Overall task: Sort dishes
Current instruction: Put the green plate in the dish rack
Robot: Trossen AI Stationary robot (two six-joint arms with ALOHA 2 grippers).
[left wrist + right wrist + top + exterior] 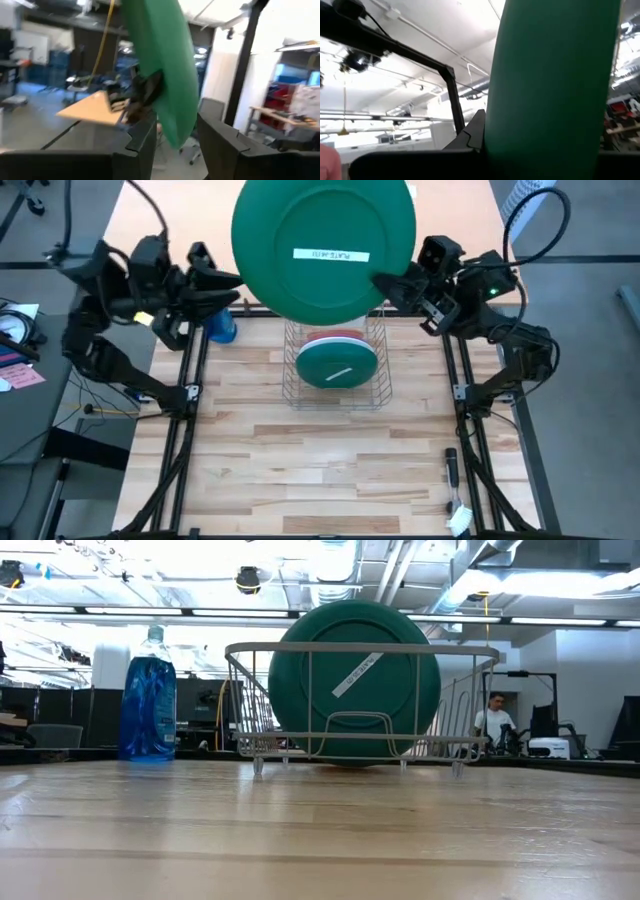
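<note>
While the front of the wooden counter point(330, 460) lies bare apart from a small dark tool point(452, 465) near its right edge, the wire dish rack point(337, 370) stands toward the back at the middle. In the rack, a dark green plate point(353, 680) stands upright on edge at the front, a white label strip across its face, with a salmon-orange plate point(335, 338) just behind it. A blue dish soap bottle point(148, 700) stands on the counter to the left of the rack, close under the left arm.

Above the rack, a 2nd dark green plate point(323, 250) is held high in the air, its labelled face turned up toward the overhead camera. The right end effector point(395, 285) is clamped on this plate's right rim, and the right wrist view shows the green edge filling the space beside a dark finger point(472, 132). The left end effector point(222, 288) sits at the plate's left edge; in the left wrist view its 2 fingers point(142, 142) stand apart with the plate's rim hanging in the gap between them, not clearly touched.

Far behind the counter, a person point(492, 720) is visible in the room
</note>
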